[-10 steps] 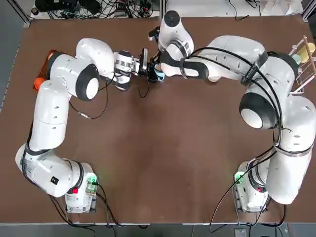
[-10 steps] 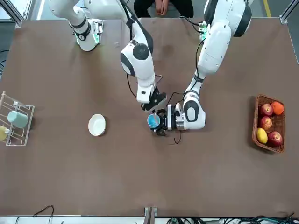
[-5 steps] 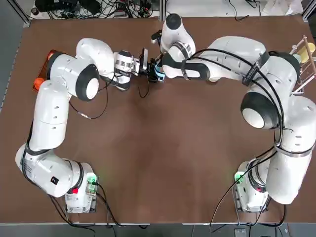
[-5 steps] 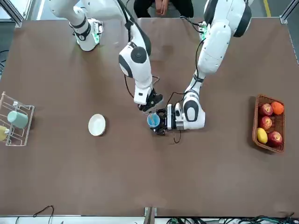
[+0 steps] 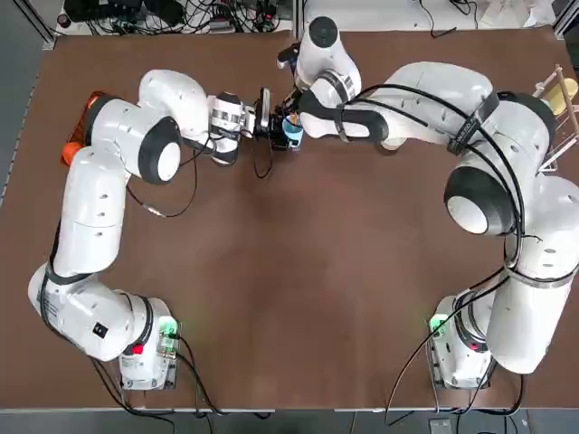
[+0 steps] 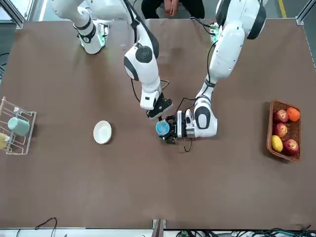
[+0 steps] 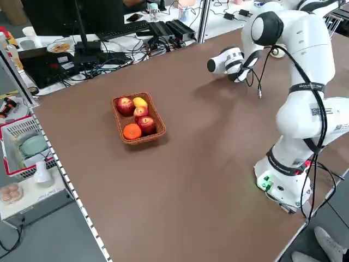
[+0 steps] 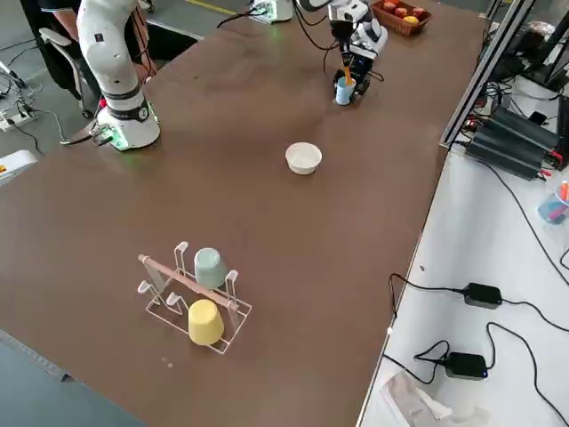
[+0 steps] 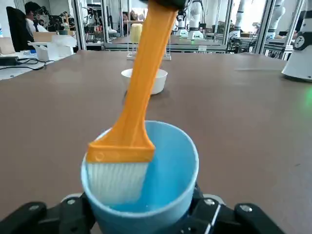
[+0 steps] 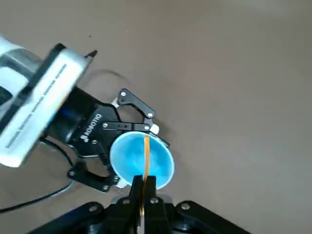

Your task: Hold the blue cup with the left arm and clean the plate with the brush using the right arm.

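Observation:
The blue cup (image 6: 162,128) stands upright near the table's middle, and my left gripper (image 6: 169,129) is shut on it from the side. In the left wrist view the cup (image 9: 168,168) sits between the black fingers (image 9: 46,214). My right gripper (image 6: 159,107) hangs just above it, shut on the orange brush (image 9: 141,87), whose white bristles dip inside the cup's rim. The right wrist view shows the thin brush handle (image 10: 146,156) over the cup's mouth (image 10: 127,155). The white plate (image 6: 102,132) lies apart on bare table, toward the robot's right; my right arm hides it in the top view.
A wicker basket of fruit (image 6: 284,134) sits at the robot's left edge. A wire rack (image 6: 17,131) with a green and a yellow cup stands at the right edge. A person (image 6: 170,6) sits behind the arms' bases. Black cables trail from the left wrist.
My right wrist has barely moved and stays over the cup, brush still in its grip. The left gripper and the cup have stayed put.

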You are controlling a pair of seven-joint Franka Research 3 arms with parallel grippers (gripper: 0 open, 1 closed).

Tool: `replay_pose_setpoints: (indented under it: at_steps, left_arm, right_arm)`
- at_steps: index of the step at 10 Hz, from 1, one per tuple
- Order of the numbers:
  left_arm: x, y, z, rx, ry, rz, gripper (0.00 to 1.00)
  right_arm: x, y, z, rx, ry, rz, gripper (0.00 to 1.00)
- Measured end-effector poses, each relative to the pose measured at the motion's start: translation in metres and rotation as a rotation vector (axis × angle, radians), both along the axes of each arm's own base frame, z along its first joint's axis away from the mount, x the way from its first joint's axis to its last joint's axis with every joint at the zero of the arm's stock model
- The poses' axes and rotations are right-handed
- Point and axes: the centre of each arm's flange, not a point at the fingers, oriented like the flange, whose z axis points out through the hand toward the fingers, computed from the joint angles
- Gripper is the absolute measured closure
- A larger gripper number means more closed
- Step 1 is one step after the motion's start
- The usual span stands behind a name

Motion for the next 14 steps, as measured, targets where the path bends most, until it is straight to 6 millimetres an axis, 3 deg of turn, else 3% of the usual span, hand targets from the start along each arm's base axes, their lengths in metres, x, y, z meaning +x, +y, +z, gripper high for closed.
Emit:
replay_pose_setpoints:
  at_steps: [1, 3, 8, 10, 14]
  left_arm:
    - [0.002, 0.001, 0.001, -0.002, -0.002, 0.004, 0.32]
    - [0.003, -0.002, 0.003, -0.011, -0.003, 0.009, 0.32]
    - [-0.003, -0.003, 0.0, -0.037, 0.021, 0.01, 0.32]
    - [-0.004, -0.004, 0.001, -0.041, 0.023, 0.01, 0.32]
    - [-0.01, -0.01, -0.001, -0.058, 0.028, 0.01, 0.34]
  right_arm:
    - [0.005, -0.01, -0.003, -0.016, 0.015, -0.003, 0.96]
    - [0.014, -0.027, 0.01, -0.016, 0.056, -0.052, 0.96]
    - [0.044, -0.096, 0.088, 0.039, 0.11, -0.218, 0.96]
    - [0.049, -0.111, 0.097, 0.05, 0.137, -0.251, 0.96]
    - [0.067, -0.166, 0.114, 0.153, 0.294, -0.398, 0.96]
